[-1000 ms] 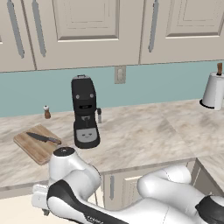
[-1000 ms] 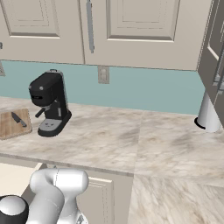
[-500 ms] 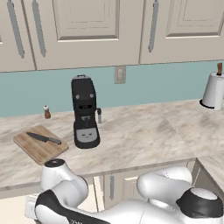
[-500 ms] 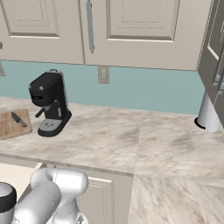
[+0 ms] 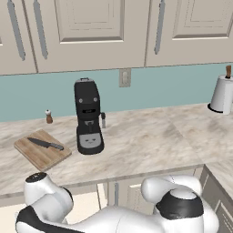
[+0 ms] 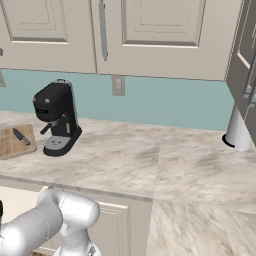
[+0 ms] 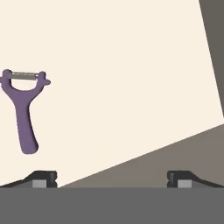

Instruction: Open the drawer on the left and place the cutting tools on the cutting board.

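Observation:
The drawer (image 7: pixel 131 61) stands open under the counter's left end, its pale cream floor showing in the hand view. On that floor lies the purple Y-shaped peeler (image 7: pixel 24 109), left of and a little beyond my gripper (image 7: pixel 111 179), which is open with nothing between its fingertips (image 7: pixel 43 178). The black-handled knife (image 5: pixel 44 144) (image 6: pixel 21 136) lies on the wooden cutting board (image 5: pixel 32 154) (image 6: pixel 10 147) at the counter's left. My arm bends down from the base towards the drawer (image 6: pixel 20 200).
A black coffee machine (image 5: pixel 88 118) (image 6: pixel 57 117) stands right of the board, with a small pepper shaker (image 5: pixel 48 117) behind the board. A paper towel roll (image 5: pixel 223 93) (image 6: pixel 237 130) is at the far right. Wall cabinets hang above. Dark walls border the drawer's floor.
The arm's elbow has moved higher and further left in both base views. The knife, board and counter things have not moved.

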Controlling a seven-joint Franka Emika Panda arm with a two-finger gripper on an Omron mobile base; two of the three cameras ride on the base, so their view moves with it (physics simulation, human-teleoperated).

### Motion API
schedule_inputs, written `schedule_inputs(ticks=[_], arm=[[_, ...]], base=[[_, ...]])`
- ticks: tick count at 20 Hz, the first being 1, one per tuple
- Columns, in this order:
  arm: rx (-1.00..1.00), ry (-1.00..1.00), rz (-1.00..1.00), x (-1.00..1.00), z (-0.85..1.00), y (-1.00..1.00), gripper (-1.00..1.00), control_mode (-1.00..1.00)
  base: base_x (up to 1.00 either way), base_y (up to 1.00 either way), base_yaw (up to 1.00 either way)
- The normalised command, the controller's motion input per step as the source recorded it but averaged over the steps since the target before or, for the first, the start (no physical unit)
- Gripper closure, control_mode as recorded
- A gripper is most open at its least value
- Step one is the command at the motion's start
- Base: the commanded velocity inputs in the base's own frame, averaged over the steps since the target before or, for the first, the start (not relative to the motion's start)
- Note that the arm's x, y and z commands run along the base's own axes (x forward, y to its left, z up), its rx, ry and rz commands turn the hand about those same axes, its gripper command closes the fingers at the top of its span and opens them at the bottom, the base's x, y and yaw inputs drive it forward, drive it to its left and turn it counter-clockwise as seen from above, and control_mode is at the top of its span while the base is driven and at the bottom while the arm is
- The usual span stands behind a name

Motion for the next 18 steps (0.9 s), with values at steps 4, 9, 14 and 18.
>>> schedule_inputs(ticks=[4, 9, 14, 18], arm=[[-0.07, 0.02, 0.0, 0.1, -0.25, 0.23, -1.0, -1.0], [-0.01, 0.0, 0.02, 0.0, -0.3, 0.13, -1.0, -1.0], [0.0, 0.0, 0.07, 0.0, -0.32, 0.03, -1.0, -1.0], [0.0, 0.0, 0.1, 0.0, -0.32, 0.01, -1.0, -1.0]], base=[[0.0, 0.0, 0.0], [0.0, 0.0, 0.0], [0.0, 0.0, 0.0], [0.0, 0.0, 0.0]])
